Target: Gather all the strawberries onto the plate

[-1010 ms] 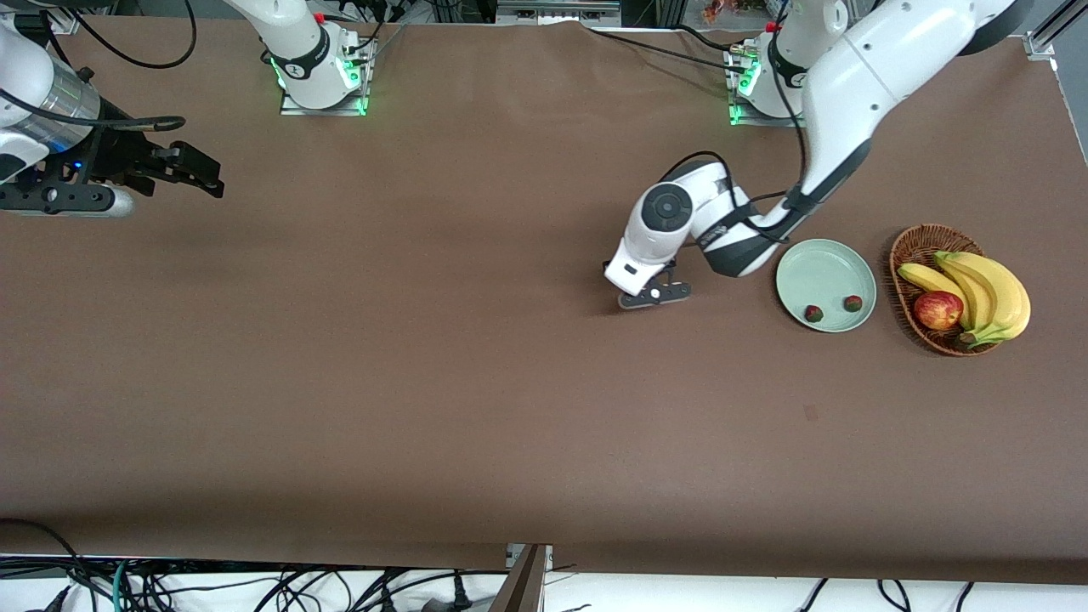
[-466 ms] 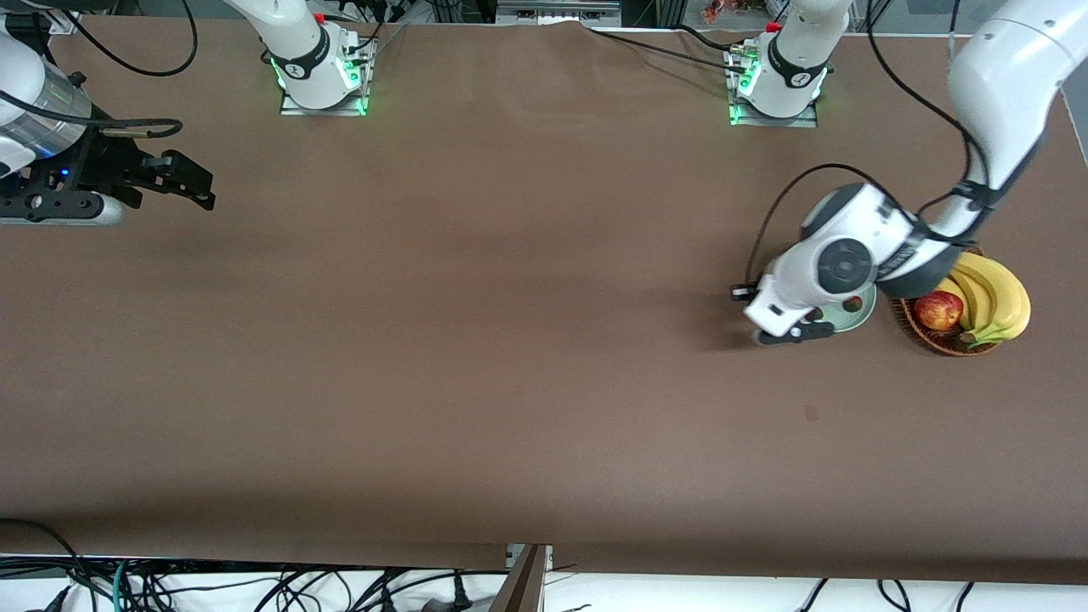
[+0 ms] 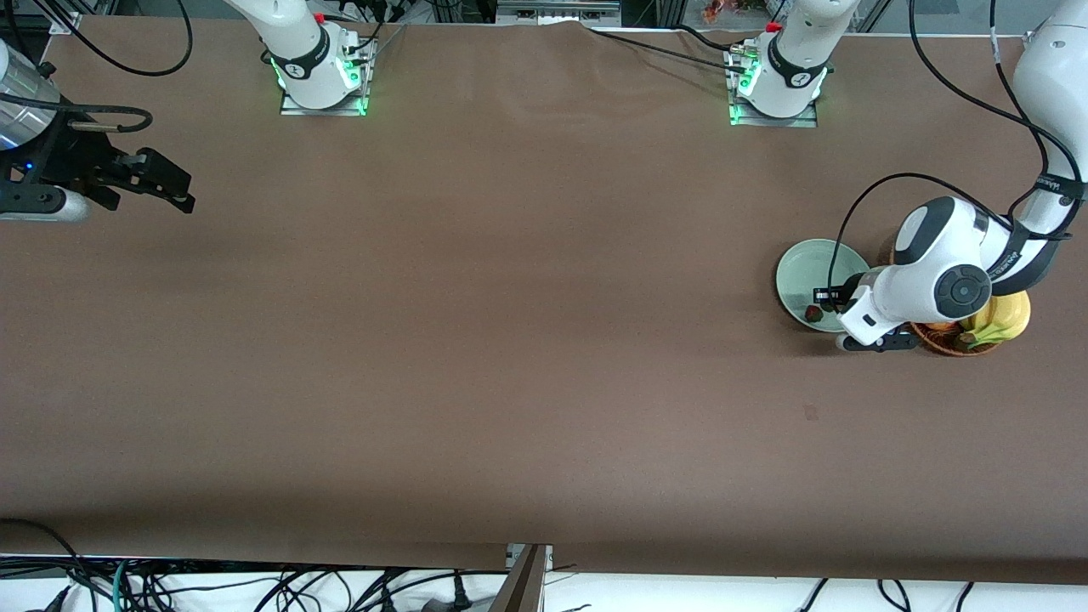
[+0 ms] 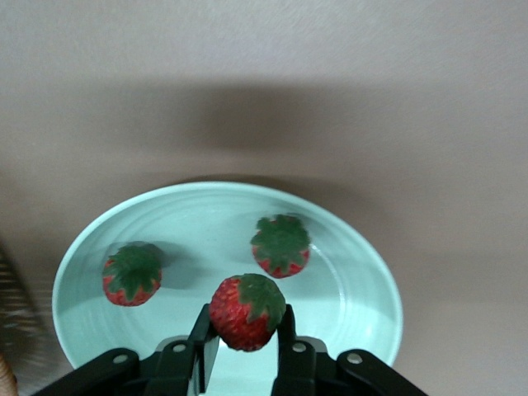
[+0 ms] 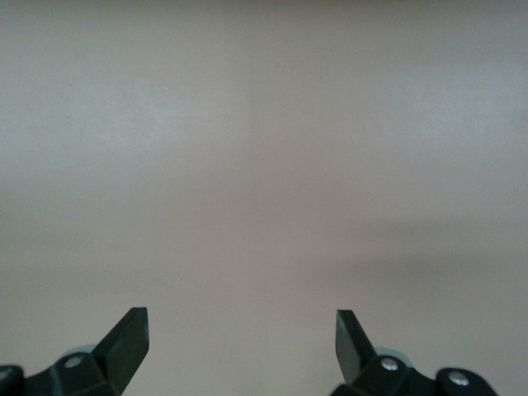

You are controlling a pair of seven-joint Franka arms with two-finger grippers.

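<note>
Left claw (image 4: 245,342) gripping a strawberry (image 4: 245,312) over plate (image 4: 346,272), leafy top facing cam; right claw (image 5: 242,342) waiting, spread, over brown bench (image 3: 476,340).

Basket (image 3: 943,340) and bananas (image 3: 1007,316) mostly hidden under the left arm; plate (image 4: 363,272) rim cut off in the left wrist view.

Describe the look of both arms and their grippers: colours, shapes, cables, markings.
Both arms have glossy white rounded shells with dark grey joint bands and round grey caps. Their bases sit on metal plates lit green. Loose black cables loop along each arm. The left gripper is black, with slim jaws and silver screws. The right gripper is black too, with pointed jaws, below a silver wrist cylinder.
</note>
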